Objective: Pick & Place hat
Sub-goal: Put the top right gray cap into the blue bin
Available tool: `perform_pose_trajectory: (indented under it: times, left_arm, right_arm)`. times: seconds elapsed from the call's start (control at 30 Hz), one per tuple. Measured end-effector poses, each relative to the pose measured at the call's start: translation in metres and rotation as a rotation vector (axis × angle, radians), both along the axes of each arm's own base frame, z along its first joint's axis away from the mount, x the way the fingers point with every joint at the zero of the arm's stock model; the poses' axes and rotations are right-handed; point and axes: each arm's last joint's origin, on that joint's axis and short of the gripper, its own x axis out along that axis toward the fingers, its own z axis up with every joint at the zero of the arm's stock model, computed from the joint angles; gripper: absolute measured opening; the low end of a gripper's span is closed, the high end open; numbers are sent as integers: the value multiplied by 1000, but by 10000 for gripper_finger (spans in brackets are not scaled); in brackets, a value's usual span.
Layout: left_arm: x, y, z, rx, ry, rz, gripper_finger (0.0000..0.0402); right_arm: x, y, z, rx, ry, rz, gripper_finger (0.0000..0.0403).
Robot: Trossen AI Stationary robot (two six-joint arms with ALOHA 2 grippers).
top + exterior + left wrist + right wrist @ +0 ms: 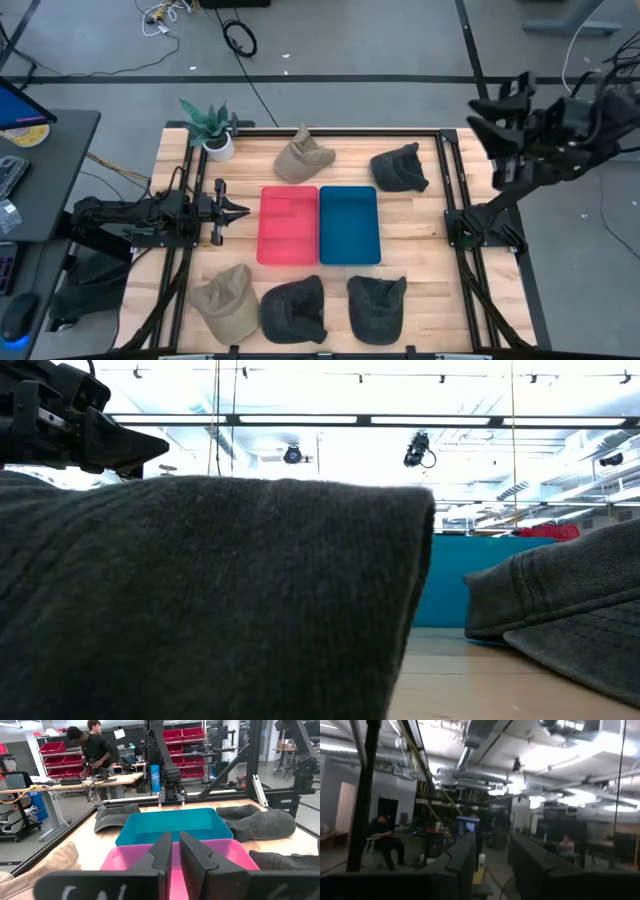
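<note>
Several hats lie flat on the wooden table. A tan hat (303, 157) and a dark hat (400, 168) are on the far side. A tan hat (228, 302) and two dark hats (294, 310) (376, 305) are along the near edge. A pink tray (288, 225) and a blue tray (349, 225) sit side by side in the middle. My left gripper (240, 210) (175, 836) is shut and empty, level, just left of the pink tray (235, 857). My right gripper (480, 115) (491, 837) is open, raised beyond the table's right far corner.
A potted plant (212, 128) stands at the far left corner. Black frame rails (445, 180) run along the table's left and right sides. In the low view, a near dark hat (200, 590) blocks most of the sight. A person (92, 755) works at a bench beyond the table.
</note>
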Motion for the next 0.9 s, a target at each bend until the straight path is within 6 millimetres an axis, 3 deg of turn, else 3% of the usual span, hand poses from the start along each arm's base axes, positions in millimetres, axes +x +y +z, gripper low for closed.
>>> perform_pose_trajectory:
  times: [0.33,0.9]
  left_arm:
    - [0,0,0,0,0,0,39]
    - [0,0,0,0,0,0,39]
  right_arm:
    - [25,-24,-28,150,220,-160,123]
    - [42,-105,-109,847,706,-656,123]
